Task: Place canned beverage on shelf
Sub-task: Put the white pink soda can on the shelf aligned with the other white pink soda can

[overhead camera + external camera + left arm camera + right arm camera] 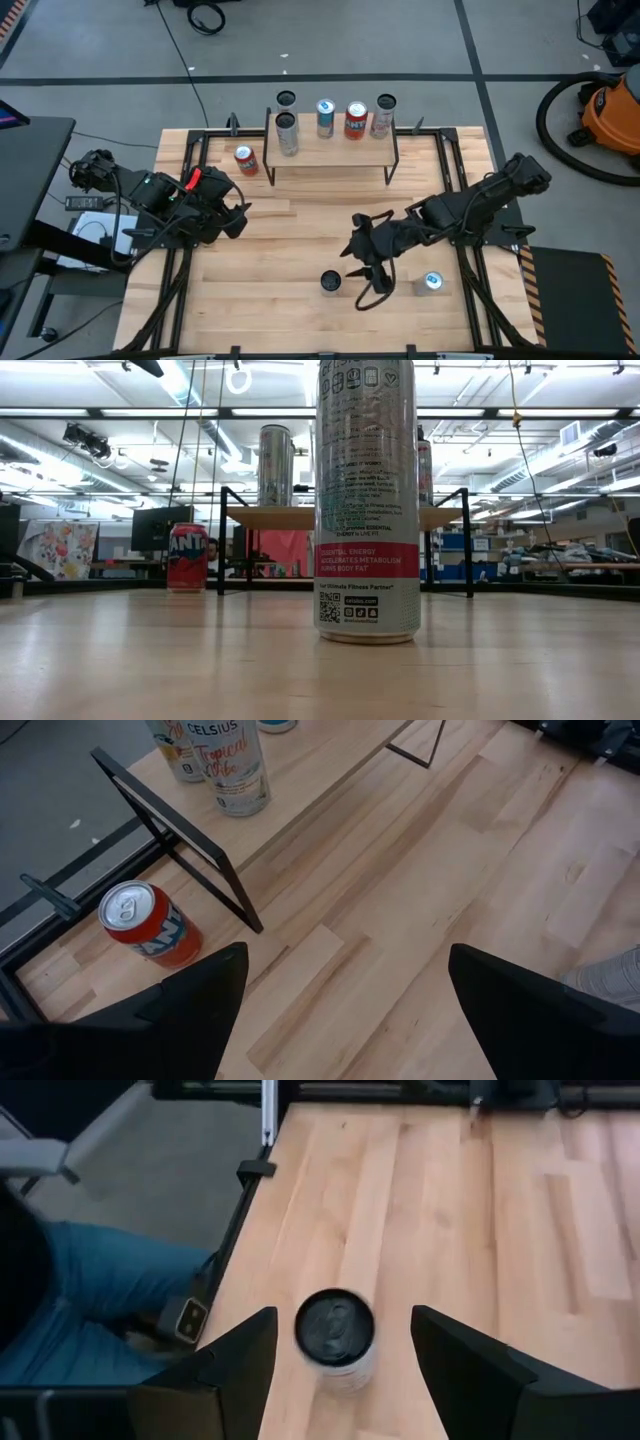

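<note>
Fingers of the right gripper [340, 1365] stand parted, empty, with a dark-topped silver can [335, 1340] upright on the table between and just ahead of them, lined up, I judge, for a grasp. Well beyond it stands the shelf [330, 152], already carrying five cans. The left gripper [340, 1010] waits wide open, a red soda can [150, 925] ahead of it beside the shelf's leg.
</note>
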`<state>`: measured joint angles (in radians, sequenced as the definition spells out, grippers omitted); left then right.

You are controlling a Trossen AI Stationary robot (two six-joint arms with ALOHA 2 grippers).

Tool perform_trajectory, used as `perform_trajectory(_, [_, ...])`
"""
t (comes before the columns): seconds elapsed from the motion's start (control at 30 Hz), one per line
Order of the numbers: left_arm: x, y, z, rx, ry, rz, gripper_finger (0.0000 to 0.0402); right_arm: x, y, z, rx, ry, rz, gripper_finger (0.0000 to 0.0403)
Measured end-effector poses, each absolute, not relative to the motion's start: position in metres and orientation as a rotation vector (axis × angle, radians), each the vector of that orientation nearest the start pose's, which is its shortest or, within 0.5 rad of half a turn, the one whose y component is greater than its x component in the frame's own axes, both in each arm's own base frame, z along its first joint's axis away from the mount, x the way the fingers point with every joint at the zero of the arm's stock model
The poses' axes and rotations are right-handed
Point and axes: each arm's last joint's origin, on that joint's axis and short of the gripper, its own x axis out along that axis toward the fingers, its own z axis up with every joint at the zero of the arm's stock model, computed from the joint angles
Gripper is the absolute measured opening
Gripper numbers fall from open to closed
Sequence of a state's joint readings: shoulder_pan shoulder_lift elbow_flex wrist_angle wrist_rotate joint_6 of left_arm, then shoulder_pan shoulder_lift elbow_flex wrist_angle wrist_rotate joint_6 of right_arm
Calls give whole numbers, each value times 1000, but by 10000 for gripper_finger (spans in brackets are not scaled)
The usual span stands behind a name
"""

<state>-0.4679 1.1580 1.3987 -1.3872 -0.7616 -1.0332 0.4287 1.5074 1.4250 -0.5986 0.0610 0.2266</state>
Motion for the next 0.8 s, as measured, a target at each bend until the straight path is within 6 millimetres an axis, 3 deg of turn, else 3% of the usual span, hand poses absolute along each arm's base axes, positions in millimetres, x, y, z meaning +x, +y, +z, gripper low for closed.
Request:
perform_trajectory(0.27, [165, -61, 381, -293, 676, 681, 357, 298, 133, 348, -76, 665, 322, 284])
perform_trajectory(0.63, [167, -62, 382, -324, 655, 665, 357, 298, 133, 348, -100, 662, 341, 393])
perform_trajectory(0.8, [167, -62, 382, -324, 655, 665, 357, 301, 138, 352, 16, 622, 339, 384])
